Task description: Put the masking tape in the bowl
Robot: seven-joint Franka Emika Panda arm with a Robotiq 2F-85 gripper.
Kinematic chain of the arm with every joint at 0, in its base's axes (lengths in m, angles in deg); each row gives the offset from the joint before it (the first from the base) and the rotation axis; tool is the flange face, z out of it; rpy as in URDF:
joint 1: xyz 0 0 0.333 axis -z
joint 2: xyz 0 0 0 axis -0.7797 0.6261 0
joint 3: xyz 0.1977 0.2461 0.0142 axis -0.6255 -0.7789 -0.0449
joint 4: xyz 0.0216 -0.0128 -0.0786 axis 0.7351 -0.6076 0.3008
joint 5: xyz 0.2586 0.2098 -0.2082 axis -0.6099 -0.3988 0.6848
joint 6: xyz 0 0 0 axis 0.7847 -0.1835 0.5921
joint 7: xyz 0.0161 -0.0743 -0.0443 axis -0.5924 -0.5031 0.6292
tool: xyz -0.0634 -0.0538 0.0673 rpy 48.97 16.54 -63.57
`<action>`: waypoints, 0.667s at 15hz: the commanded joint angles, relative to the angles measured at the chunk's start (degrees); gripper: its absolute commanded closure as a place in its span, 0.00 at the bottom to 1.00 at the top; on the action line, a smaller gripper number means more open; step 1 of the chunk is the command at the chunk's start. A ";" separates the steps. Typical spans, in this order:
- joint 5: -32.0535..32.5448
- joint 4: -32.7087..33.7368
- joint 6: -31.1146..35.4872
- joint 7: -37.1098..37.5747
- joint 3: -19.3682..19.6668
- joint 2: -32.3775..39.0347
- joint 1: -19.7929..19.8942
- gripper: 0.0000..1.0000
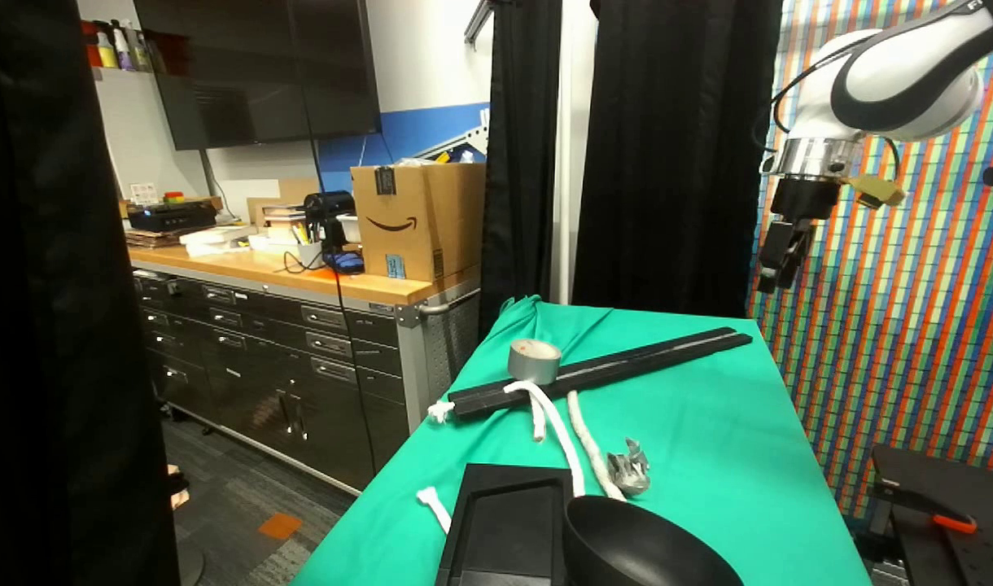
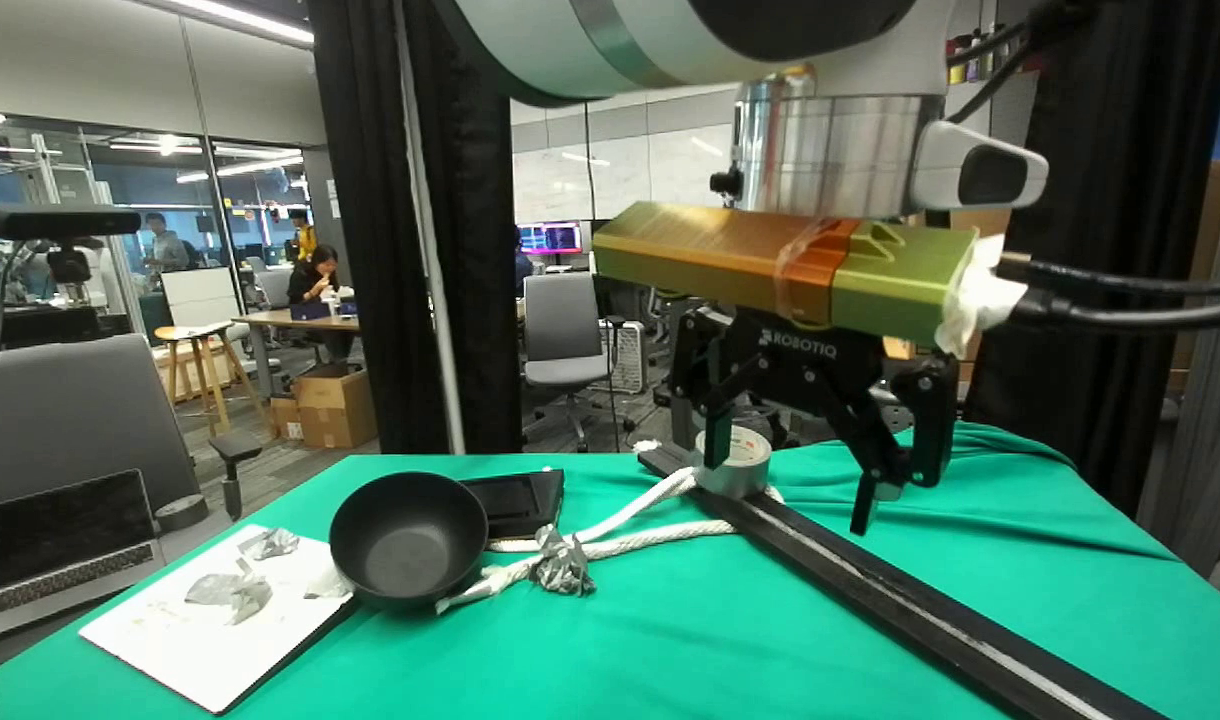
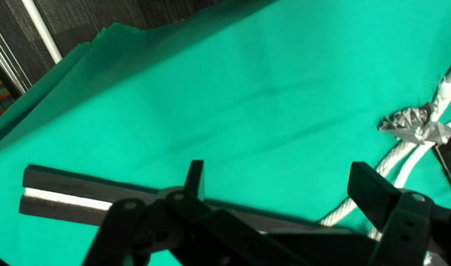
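The masking tape (image 1: 533,368) is a ring-shaped roll with a grey side and beige core. It lies flat on the black bar; it also shows in an exterior view (image 2: 740,478). It cannot be made out in the wrist view. The bowl (image 1: 635,539) is black, stands upright near the tray and appears in an exterior view (image 2: 370,530); it is out of the wrist view. My gripper (image 2: 790,475) is open and empty, high above the table. Its fingers, seen in the wrist view (image 3: 279,177) and in an exterior view (image 1: 777,281), point down, apart from the tape.
A black bar (image 1: 627,364) lies across the green cloth. White rope (image 2: 660,540) runs from the tape towards the bowl, with crumpled grey tape (image 2: 563,563) on it. A black tray (image 1: 509,521) stands beside the bowl. A white board (image 2: 210,640) with scraps lies at the edge.
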 commanded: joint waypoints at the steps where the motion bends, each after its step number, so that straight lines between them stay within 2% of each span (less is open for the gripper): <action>1: -3.87 5.56 0.32 3.31 -2.26 1.67 -0.47 0.00; 10: -3.61 18.35 -3.88 20.67 -9.84 12.97 -0.77 0.00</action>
